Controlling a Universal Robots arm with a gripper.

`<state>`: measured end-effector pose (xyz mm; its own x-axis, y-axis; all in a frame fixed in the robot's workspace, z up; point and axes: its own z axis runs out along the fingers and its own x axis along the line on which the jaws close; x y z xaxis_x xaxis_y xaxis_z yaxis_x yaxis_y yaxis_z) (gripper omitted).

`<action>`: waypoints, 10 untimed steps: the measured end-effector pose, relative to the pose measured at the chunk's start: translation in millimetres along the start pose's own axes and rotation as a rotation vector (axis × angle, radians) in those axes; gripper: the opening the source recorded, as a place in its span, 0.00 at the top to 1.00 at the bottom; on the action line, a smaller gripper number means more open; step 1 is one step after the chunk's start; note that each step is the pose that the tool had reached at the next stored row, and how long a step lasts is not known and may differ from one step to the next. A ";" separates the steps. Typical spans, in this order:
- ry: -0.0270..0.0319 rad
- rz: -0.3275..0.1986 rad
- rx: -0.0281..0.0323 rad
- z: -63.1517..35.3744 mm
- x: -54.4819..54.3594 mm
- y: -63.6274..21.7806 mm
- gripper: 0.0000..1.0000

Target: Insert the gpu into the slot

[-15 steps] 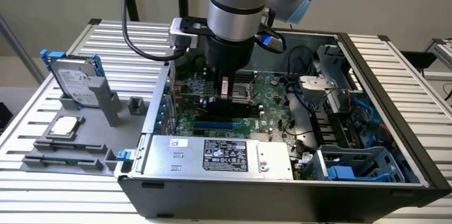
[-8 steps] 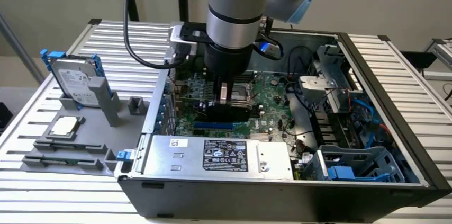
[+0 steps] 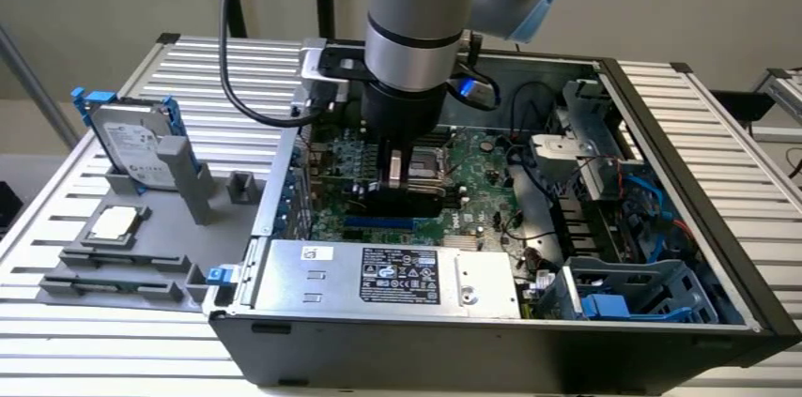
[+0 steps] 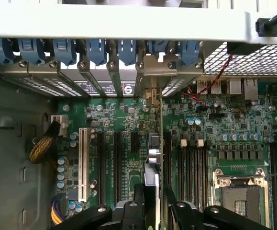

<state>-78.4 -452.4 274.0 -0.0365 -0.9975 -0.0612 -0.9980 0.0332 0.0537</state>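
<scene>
Gripper (image 4: 154, 194) | jaws clamped on gpu (image 4: 153, 160) | card edge-on, upright over motherboard (image 4: 124, 120) | blue slot (image 3: 376, 224) just beside card's lower edge | seating: cannot tell

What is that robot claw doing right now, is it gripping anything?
Gripper: closed, holding the gpu edge-on, close over the slot.
</scene>
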 end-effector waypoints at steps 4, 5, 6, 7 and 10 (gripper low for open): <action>-0.0001 0.000 0.0000 0.3 0.0 0.7 0.74; -0.0001 0.000 -0.0001 0.3 0.0 0.7 0.74; -0.0002 0.000 -0.0001 0.5 0.1 0.7 0.74; -0.0004 0.000 0.0000 0.8 0.1 0.7 0.74; -0.0003 0.000 0.0000 1.7 0.2 0.9 0.74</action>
<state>-79.4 -452.4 272.3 -0.0364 -0.9974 -0.0615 -0.9980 0.0331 0.0537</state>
